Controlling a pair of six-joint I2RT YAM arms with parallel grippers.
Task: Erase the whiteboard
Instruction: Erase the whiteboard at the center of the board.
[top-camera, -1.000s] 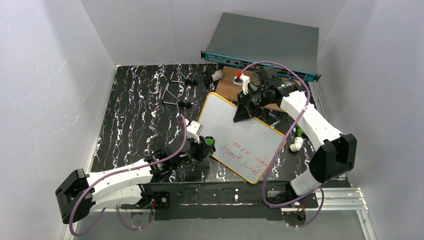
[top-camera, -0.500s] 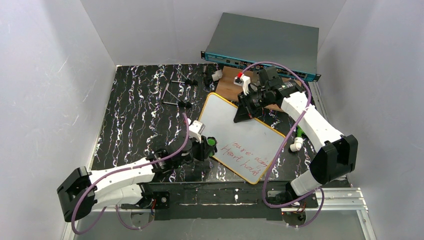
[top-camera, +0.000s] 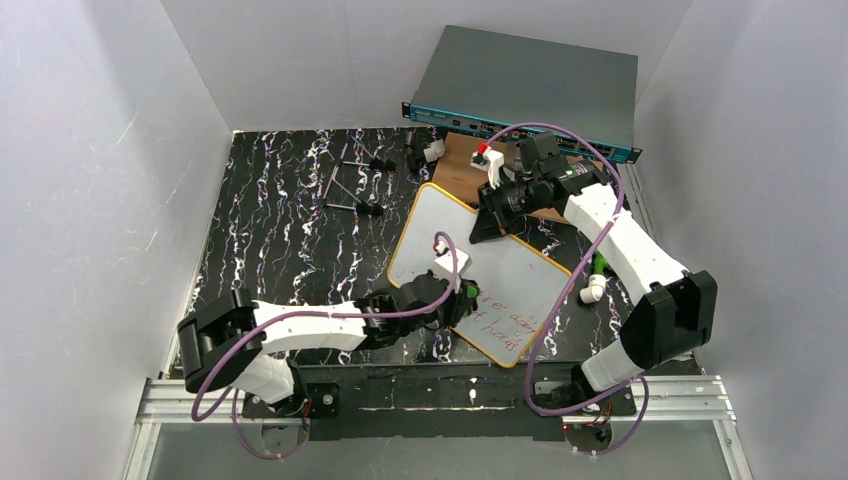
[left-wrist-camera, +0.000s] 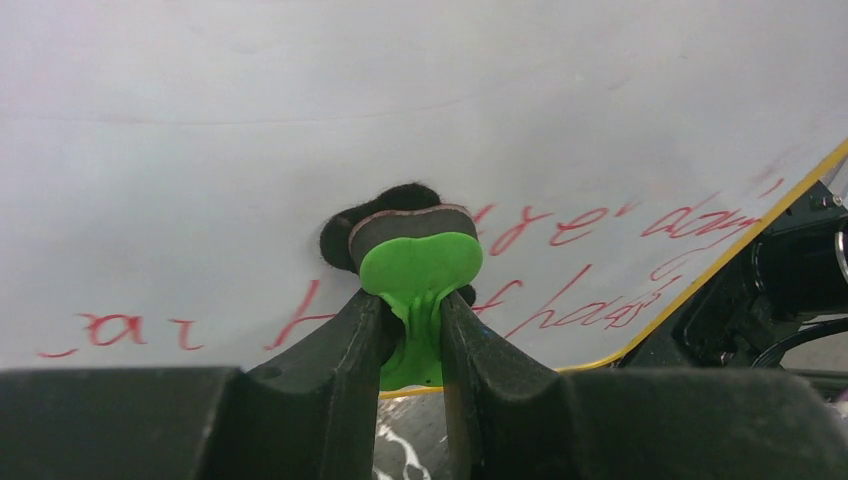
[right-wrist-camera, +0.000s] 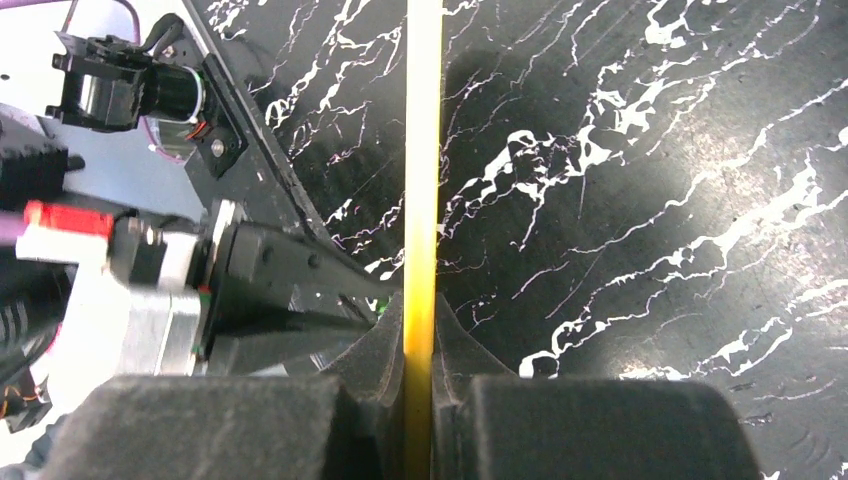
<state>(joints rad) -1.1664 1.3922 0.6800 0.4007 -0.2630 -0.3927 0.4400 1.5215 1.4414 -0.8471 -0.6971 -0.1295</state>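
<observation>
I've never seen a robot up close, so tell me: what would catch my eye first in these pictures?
The whiteboard with red handwriting sits skewed on the black marbled table, right of centre. The left gripper holds a green eraser, its dark pad on the board beside the writing, while the right gripper pinches the board's yellow frame at its far edge.

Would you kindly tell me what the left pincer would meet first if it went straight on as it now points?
The left pincer, shut on the green eraser, points at the whiteboard. The eraser seems to rest against it beside the red writing, so the board comes first.
</observation>
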